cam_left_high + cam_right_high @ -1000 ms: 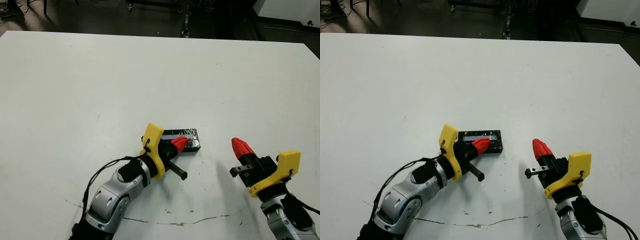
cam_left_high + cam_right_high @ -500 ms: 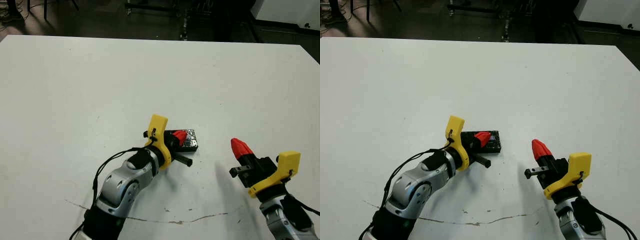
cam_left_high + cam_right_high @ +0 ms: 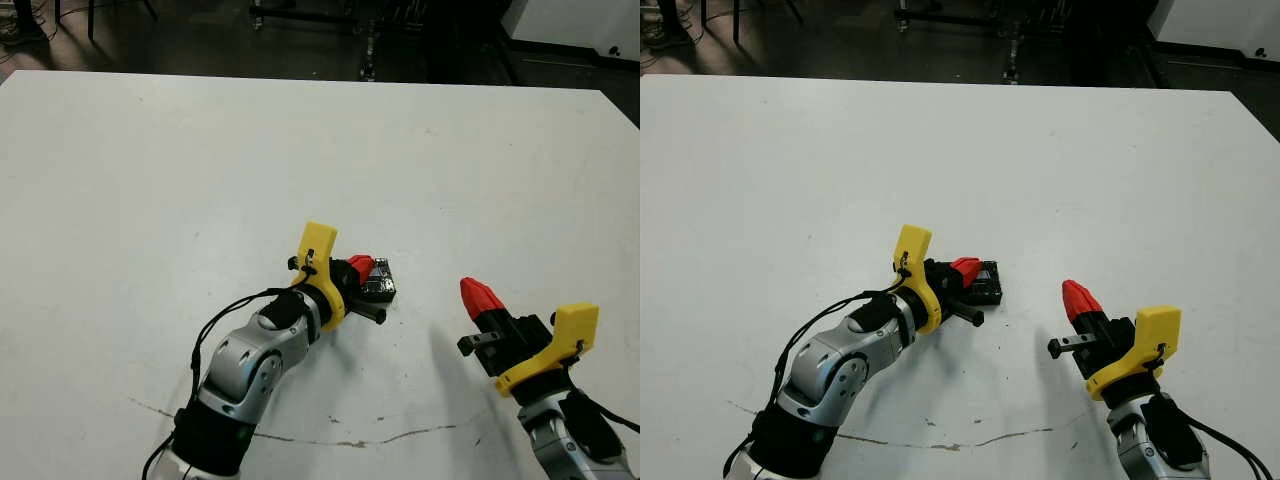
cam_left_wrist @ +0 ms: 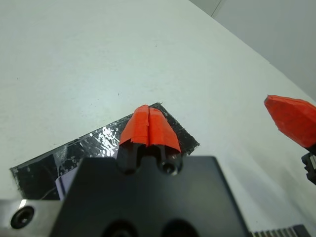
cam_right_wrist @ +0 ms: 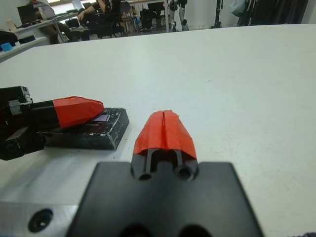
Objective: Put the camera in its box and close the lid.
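Note:
The lid is the glossy black crinkled top of the closed box on the white table near its middle. My left gripper is shut with its red tips pressed together, and it sits over the lid's top and hides most of it. In the left wrist view the shut fingertips lie just above the lid. My right gripper is shut and holds nothing, and it hovers a short way to the right of the lid. The camera is hidden or out of view.
The white table stretches far ahead and to both sides. A thin dark crack line runs across its near part. Beyond the far edge are a dark floor and stands, and the right wrist view shows people seated at desks.
My left arm has pushed forward, so its shut gripper now covers more of the lid. The right gripper has stayed where it was. The head view shifted slightly.

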`<state>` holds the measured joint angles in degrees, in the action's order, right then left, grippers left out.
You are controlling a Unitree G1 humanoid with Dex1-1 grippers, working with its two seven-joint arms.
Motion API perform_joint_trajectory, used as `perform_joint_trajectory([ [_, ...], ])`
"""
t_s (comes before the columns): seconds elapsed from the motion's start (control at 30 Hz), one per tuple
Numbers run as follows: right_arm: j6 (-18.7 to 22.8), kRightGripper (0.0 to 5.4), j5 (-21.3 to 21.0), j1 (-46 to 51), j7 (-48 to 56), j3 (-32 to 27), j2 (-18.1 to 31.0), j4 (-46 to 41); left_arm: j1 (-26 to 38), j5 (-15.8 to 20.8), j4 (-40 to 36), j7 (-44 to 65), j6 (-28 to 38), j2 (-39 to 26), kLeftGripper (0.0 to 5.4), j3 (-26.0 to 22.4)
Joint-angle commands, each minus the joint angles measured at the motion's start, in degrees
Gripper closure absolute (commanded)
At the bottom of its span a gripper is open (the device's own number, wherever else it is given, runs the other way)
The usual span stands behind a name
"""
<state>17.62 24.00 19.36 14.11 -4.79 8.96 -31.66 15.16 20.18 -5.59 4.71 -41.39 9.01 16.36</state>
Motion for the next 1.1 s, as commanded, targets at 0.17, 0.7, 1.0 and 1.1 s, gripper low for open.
perform_joint_trajectory([
  [0.17,0.3,5.40,0.7,0.4,0.2,-0.3,0.1,0.6,-5.8,3.1,-7.2,-1.8,-9.2,-1.4,5.38,-5.4],
  [0.7,0.9,5.40,0.6,-0.5,0.0,-0.4,0.5,0.5,-7.2,19.5,-29.8,-1.7,-18.7,-5.4,5.38,-22.7],
  [1.0,0.2,5.40,1.4,-1.2,-0.7,-1.2,-0.2,0.4,-7.3,10.1,-26.0,2.9,3.2,-10.6,5.38,-21.5],
  [1.1,-1.5,5.40,1.5,-2.3,-1.4,-2.5,-0.9,0.2,-9.9,-1.7,-20.0,6.1,23.5,-13.0,5.38,-19.4],
])
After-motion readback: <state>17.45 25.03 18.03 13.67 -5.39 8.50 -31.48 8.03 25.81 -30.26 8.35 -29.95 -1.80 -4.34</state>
